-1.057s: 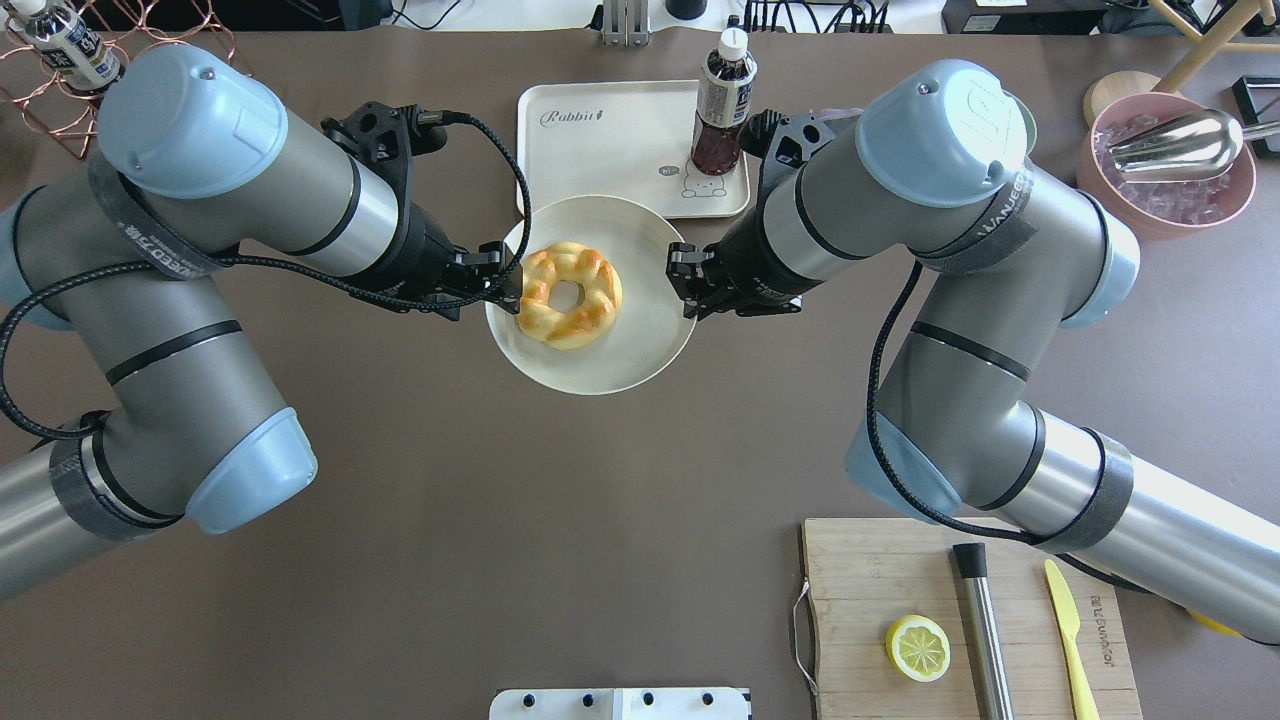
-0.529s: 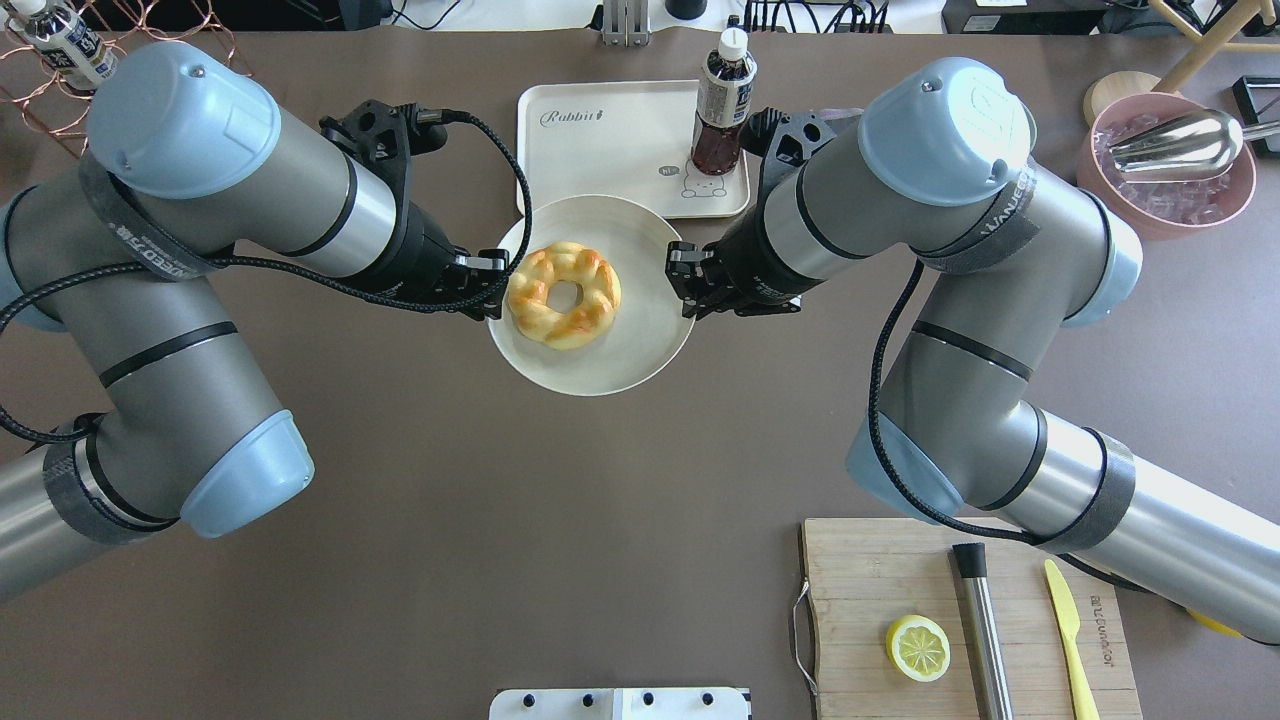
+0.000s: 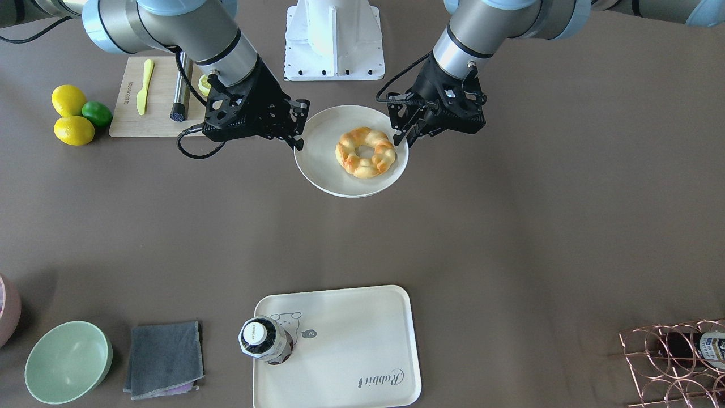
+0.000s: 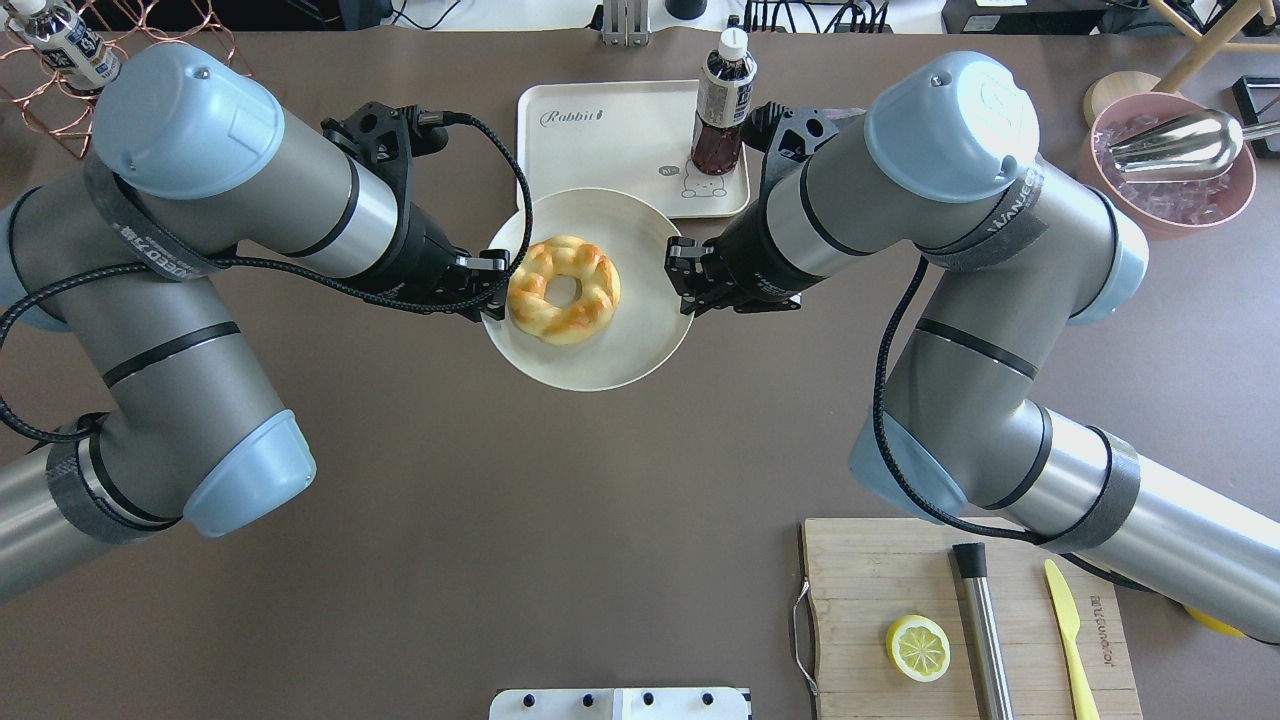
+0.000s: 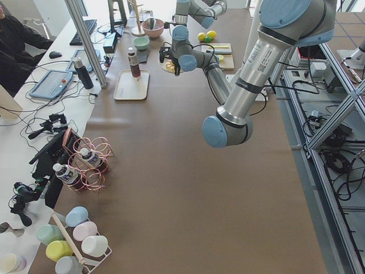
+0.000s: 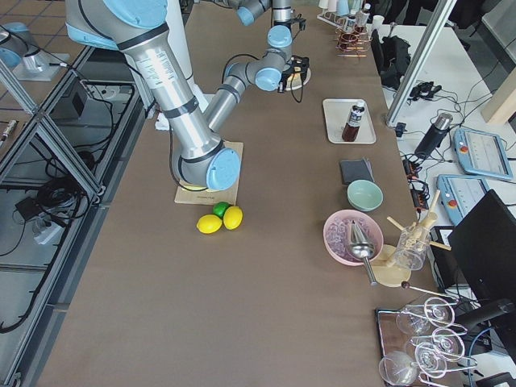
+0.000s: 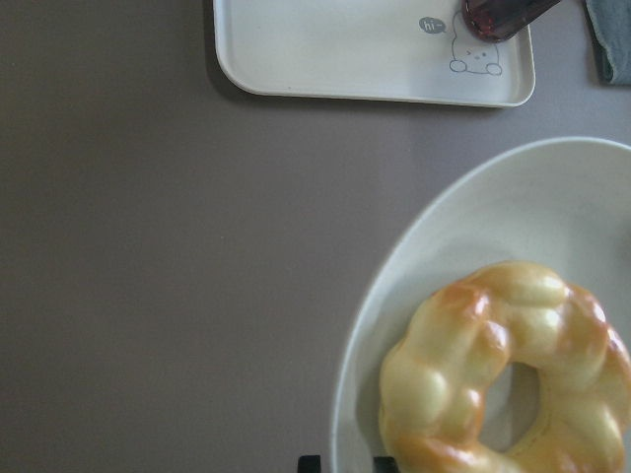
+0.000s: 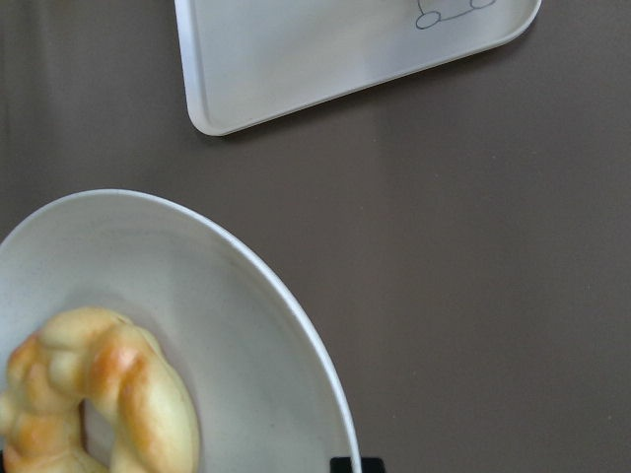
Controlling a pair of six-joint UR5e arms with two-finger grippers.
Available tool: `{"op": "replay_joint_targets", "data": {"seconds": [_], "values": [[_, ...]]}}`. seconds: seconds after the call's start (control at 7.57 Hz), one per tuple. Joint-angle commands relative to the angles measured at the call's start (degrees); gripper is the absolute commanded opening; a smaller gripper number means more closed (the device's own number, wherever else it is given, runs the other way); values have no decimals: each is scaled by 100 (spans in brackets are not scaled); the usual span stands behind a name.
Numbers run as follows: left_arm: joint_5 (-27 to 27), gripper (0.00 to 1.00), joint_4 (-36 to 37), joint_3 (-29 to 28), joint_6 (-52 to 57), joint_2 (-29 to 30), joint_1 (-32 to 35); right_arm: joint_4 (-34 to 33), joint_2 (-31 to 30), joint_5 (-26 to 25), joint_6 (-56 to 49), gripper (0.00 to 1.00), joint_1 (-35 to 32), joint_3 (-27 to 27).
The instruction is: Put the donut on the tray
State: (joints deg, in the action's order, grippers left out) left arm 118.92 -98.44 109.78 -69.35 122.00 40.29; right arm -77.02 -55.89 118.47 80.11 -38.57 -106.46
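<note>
left end effector (image 4: 492, 287) is closing on and right end effector (image 4: 683, 281) is clamping opposite rims of the round plate (image 4: 600, 365) carrying the donut (image 4: 563, 290), short of the tray (image 4: 600, 150); uneven tilting risks sliding it onto the desk (image 4: 600, 480).

In the overhead view, the plate (image 4: 640, 330) has shifted a little toward 12 o'clock. Its far rim now covers slightly more of the near edge of the tray (image 4: 620, 140). The donut (image 4: 592, 285) has kept its place on the plate, a little toward 9 o'clock from the centre. The left gripper (image 4: 492, 285) has stayed nearly in place and is now less wide open around the plate rim than before. The right gripper (image 4: 682, 278) has moved slightly toward 12 o'clock, together with the plate.
</note>
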Motion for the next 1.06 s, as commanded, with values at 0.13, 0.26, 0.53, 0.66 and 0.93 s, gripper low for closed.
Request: {"op": "replay_joint_targets", "data": {"seconds": [0.13,0.26,0.53,0.66,0.93], "values": [[0,20,0,0,1,-9,5,11,-1,0,14,0,-11,-7],[9,0,0,17,1,-9,5,11,-1,0,14,0,-11,-7],[9,0,0,26,1,-9,5,20,-1,0,14,0,-28,-7],[18,0,9,18,1,-1,-4,37,8,0,5,0,-28,-7],[9,0,26,9,-8,-1,5,152,60,0,170,99,-11,-7]]}}
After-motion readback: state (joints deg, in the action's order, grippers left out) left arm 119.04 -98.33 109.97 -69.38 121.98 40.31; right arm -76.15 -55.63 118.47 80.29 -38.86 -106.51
